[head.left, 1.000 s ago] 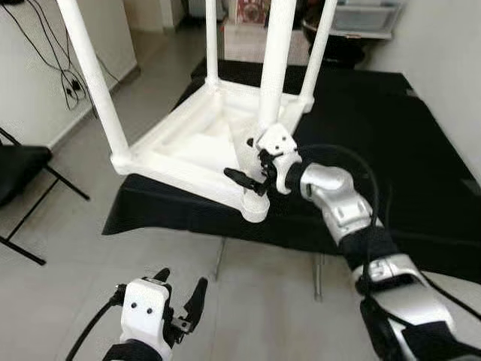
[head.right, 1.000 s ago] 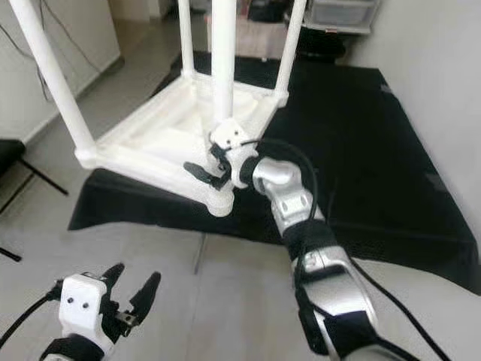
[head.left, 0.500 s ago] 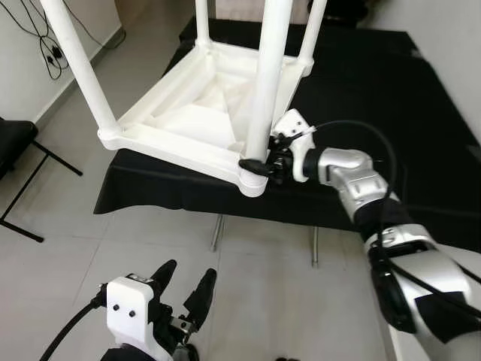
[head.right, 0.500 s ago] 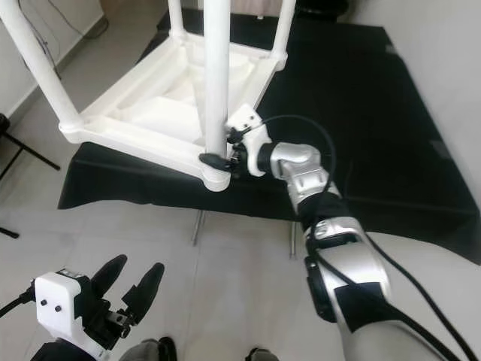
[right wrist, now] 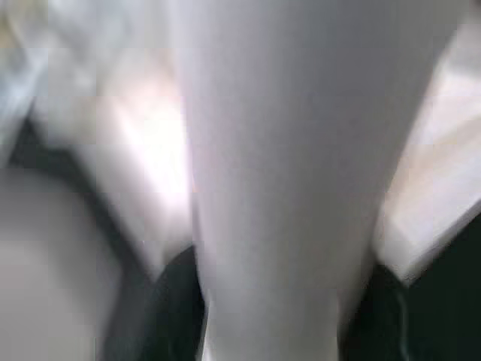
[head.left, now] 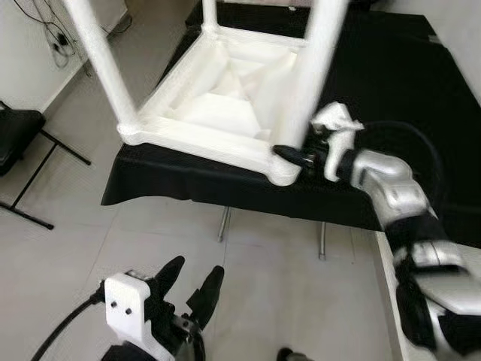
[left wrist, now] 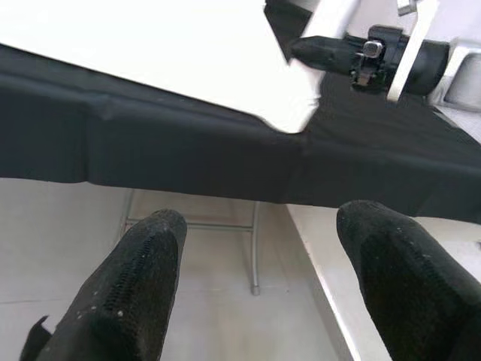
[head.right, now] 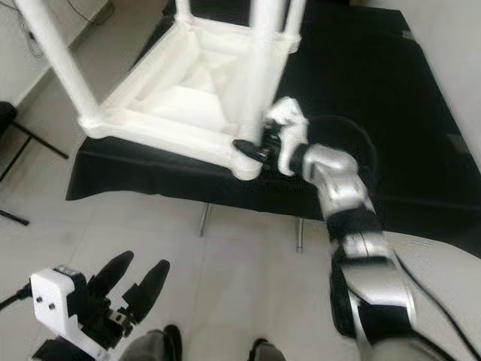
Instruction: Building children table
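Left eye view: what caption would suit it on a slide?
Right gripper at the near leg of an upturned white children's table.

black cloth (head.left: 391, 83), tiled floor (head.left: 98, 233), black folding chair (head.left: 15, 143), wall cables (head.left: 51, 34)

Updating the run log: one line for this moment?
right hand: at base of table leg | left hand: low, open | table: upside down on black cloth

table (head.left: 225, 113): smooth white plastic | cloth (head.left: 391, 68): matt black | floor (head.left: 90, 226): glossy tile
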You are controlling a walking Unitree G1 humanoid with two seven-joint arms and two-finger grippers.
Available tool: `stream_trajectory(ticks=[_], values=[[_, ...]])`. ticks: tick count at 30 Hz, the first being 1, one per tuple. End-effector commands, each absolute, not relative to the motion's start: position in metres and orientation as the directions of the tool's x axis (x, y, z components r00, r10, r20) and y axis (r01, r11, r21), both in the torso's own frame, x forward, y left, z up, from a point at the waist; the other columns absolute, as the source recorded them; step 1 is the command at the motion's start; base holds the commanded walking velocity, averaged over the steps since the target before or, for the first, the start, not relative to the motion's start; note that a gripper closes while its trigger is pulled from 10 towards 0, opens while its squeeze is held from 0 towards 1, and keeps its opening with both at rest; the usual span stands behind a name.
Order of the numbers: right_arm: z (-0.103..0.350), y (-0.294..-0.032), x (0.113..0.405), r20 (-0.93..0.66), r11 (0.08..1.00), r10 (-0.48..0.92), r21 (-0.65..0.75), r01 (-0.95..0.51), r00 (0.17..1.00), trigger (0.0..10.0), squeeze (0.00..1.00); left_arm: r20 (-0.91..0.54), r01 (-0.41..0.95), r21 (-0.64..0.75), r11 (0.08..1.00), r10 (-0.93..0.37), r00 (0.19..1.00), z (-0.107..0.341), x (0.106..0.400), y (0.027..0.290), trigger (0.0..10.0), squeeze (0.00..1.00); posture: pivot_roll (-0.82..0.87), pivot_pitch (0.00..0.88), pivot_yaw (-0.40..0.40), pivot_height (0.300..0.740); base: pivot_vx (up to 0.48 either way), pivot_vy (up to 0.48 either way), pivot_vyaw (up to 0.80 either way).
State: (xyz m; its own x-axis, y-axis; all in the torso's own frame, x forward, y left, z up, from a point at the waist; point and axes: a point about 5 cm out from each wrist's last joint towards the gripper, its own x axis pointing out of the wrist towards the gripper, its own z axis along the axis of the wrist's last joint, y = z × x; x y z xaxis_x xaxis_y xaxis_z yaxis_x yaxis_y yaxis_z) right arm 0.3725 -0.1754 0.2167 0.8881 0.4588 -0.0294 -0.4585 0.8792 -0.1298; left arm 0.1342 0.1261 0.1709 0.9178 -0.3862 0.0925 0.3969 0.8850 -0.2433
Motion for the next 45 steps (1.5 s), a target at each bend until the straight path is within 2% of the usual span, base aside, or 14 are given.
stream_trajectory(ticks=[1,5,7,10,11,16,17,27,28,36,42,43,44,45], values=[[0.184,-0.187,0.339,-0.171,0.971,0.113,-0.19,-0.145,0.979,0.0,0.0,0.069,0.409,-0.247,0.879,-0.405,0.912,0.168,0.133,0.128,10.0,0.0,0.06,0.283,-0.039,0.74,0.0,0.0,0.0],[0.17,-0.146,0.298,-0.175,0.988,0.043,-0.138,-0.067,0.984,0.0,0.0,0.073,0.412,-0.242,0.879,-0.406,0.911,0.169,0.136,0.129,10.0,0.0,0.04,0.279,-0.008,0.74,0.0,0.0,0.0],[0.177,-0.111,0.313,-0.115,0.978,0.176,-0.091,-0.187,0.978,0.0,0.0,0.074,0.415,-0.234,0.879,-0.409,0.909,0.168,0.14,0.13,10.0,0.0,0.06,0.269,-0.007,0.74,0.0,0.0,0.0],[0.181,-0.103,0.321,-0.096,0.975,0.205,-0.072,-0.212,0.974,0.0,0.0,0.073,0.416,-0.233,0.879,-0.41,0.909,0.168,0.141,0.131,10.0,0.0,0.06,0.269,-0.007,0.74,0.0,0.0,0.0],[0.187,-0.096,0.33,-0.07,0.966,0.244,-0.073,-0.249,0.967,10.0,0.0,0.073,0.414,-0.23,0.881,-0.408,0.91,0.168,0.142,0.131,10.0,0.0,0.06,0.26,-0.007,0.74,0.0,0.0,0.0],[0.202,-0.089,0.342,-0.011,0.948,0.316,-0.041,-0.316,0.949,10.0,0.0,0.075,0.41,-0.226,0.883,-0.404,0.912,0.168,0.144,0.132,10.0,0.0,0.06,0.256,-0.01,0.74,0.0,0.0,0.0],[0.211,-0.087,0.347,0.027,0.923,0.384,-0.026,-0.384,0.923,10.0,1.0,0.077,0.409,-0.224,0.885,-0.402,0.912,0.169,0.145,0.132,10.0,0.0,0.07,0.255,-0.01,0.74,0.0,0.0,0.0],[0.25,-0.095,0.345,0.118,0.782,0.623,-0.056,-0.621,0.774,10.0,1.0,0.084,0.416,-0.225,0.881,-0.408,0.909,0.169,0.149,0.131,10.0,0.0,0.07,0.25,-0.014,0.74,0.0,0.0,0.0],[0.256,-0.102,0.348,0.11,0.714,0.7,-0.123,-0.689,0.705,10.0,0.0,0.086,0.418,-0.226,0.88,-0.41,0.908,0.169,0.149,0.131,10.0,0.0,0.07,0.25,-0.014,0.74,0.0,0.0,0.0],[0.272,-0.115,0.366,-0.031,0.389,0.908,-0.3,-0.871,0.417,10.0,0.0,0.092,0.425,-0.229,0.876,-0.416,0.905,0.17,0.149,0.129,10.0,0.0,0.08,0.256,-0.02,0.74,0.0,0.0,0.0],[0.273,-0.114,0.368,-0.038,0.372,0.915,-0.303,-0.878,0.401,10.0,0.0,0.092,0.425,-0.229,0.876,-0.415,0.905,0.171,0.149,0.129,10.0,0.0,0.08,0.256,-0.02,0.74,0.0,0.0,0.0],[0.273,-0.114,0.372,-0.04,0.362,0.921,-0.28,-0.889,0.388,4.7,0.0,0.092,0.425,-0.23,0.876,-0.415,0.905,0.171,0.148,0.129,10.0,0.0,0.09,0.263,-0.024,0.74,0.0,0.0,0.0],[0.273,-0.114,0.372,-0.04,0.362,0.921,-0.28,-0.889,0.388,4.7,0.0,0.092,0.425,-0.23,0.876,-0.415,0.905,0.171,0.148,0.129,10.0,0.0,0.09,0.263,-0.024,0.74,0.0,0.0,0.0],[0.273,-0.114,0.375,-0.046,0.34,0.931,-0.256,-0.905,0.362,0.0,0.0,0.091,0.424,-0.231,0.875,-0.415,0.905,0.172,0.148,0.129,10.0,0.0,0.09,0.267,-0.025,0.74,0.0,0.0,0.0]])
